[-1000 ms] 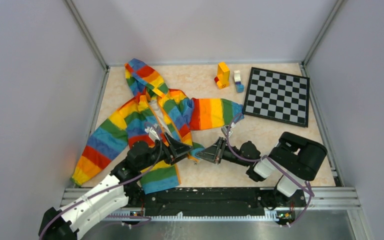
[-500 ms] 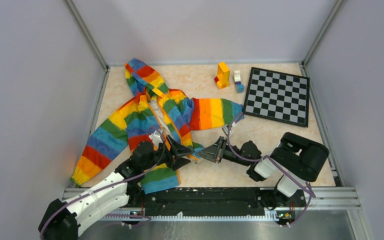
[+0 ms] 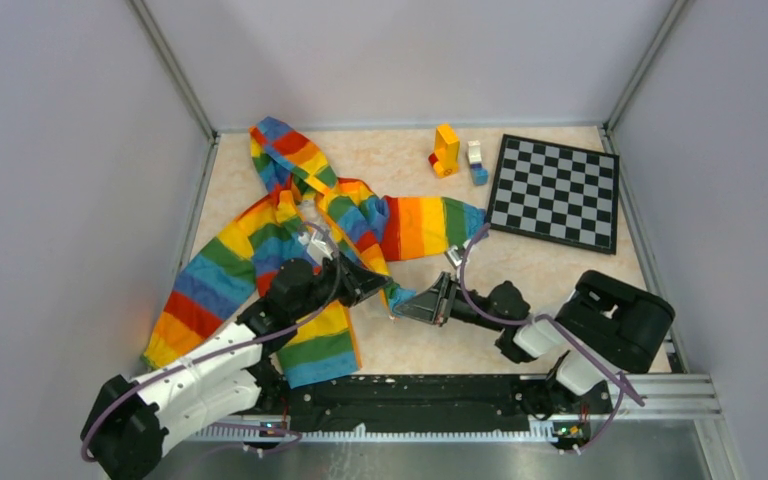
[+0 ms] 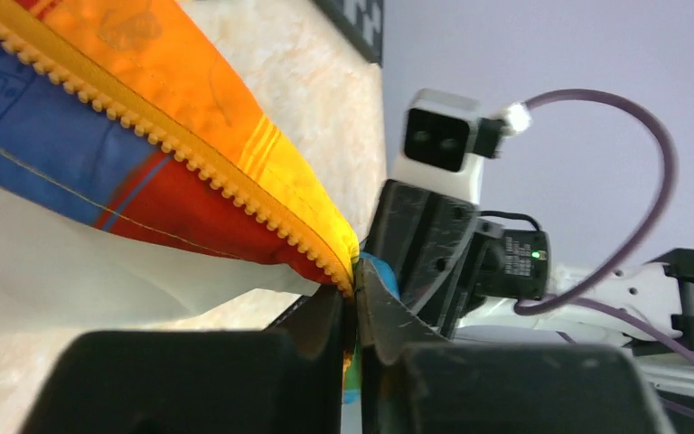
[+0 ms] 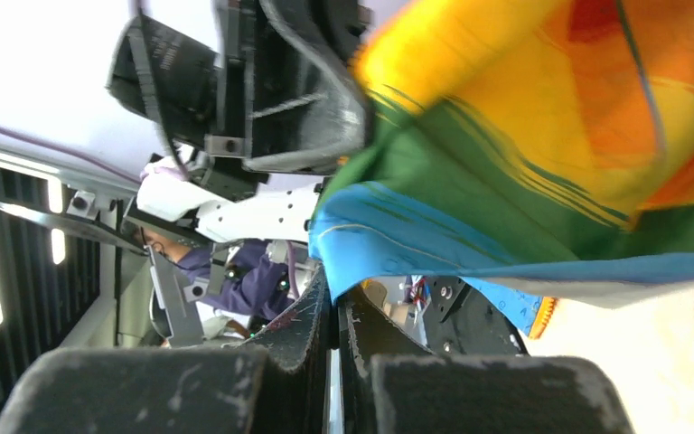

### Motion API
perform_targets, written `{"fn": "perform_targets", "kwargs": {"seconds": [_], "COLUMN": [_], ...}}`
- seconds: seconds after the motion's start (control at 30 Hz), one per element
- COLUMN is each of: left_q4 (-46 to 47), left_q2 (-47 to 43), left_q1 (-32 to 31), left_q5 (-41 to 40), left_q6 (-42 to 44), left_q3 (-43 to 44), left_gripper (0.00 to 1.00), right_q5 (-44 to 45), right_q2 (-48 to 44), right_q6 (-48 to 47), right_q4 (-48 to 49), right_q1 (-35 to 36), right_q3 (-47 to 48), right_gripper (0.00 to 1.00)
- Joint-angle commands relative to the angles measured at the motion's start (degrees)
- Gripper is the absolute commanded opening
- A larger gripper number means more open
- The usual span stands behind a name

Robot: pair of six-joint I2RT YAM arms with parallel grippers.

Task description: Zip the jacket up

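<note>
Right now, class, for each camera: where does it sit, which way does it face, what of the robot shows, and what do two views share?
Top camera: high behind the arm bases, facing down on the table, jacket and checkerboard; both arms show.
Left wrist camera: on the left arm, facing past its own left hand at the zipper teeth.
Right wrist camera: on the right arm, facing past its own right hand at the blue hem.
Shared: each wrist view shows the other hand, both pinching the jacket.

Left gripper (image 3: 381, 290), jaws wide a second ago, now pinches the zipper edge of the jacket (image 3: 260, 250), slightly farther from its base; right arm (image 3: 622, 322) elbow sits farther right.
</note>
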Motion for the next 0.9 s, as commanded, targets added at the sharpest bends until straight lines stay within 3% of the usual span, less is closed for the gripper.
{"fn": "perform_targets", "kwargs": {"seconds": [0.0,0.1,0.23,0.37,0.53,0.67,0.87], "left_q4": [-4.86,-11.14,-13.34,-13.94,-12.72,-13.89,-17.82], "left_q2": [0.15,1.72,4.07,5.56,6.19,7.74,9.82], "left_q1": [-0.02,-0.02,0.41,0.42,0.42,0.42,0.37], "left_q5": [-1.77,-1.72,-1.05,-1.17,-1.02,-0.66,-0.42], "left_q6": [13.11,17.27,15.25,14.08,13.55,13.68,12.87], "left_q3": [9.27,13.06,13.92,14.50,14.32,15.82,18.68], "left_gripper": [0.00,0.00,0.00,0.00,0.00,0.00,0.00], "right_q5": [-4.10,-8.69,-13.01,-9.66,-4.44,0.08,17.34], "right_q2": [-2.32,-3.65,-6.05,-12.34,-21.54,-25.19,-28.05], "right_q6": [-4.91,-10.12,-19.50,-30.66,-39.38,-42.75,-45.02], "right_q4": [-2.30,-12.04,-23.45,-43.19,-57.64,-69.51,-84.95], "right_q1": [-1.39,-2.99,-4.03,-4.17,-4.02,-2.17,6.55], "right_q3": [0.28,2.75,6.61,9.83,11.54,15.53,25.33], "right_gripper": [0.00,0.06,0.18,0.40,0.59,0.61,0.63]}}
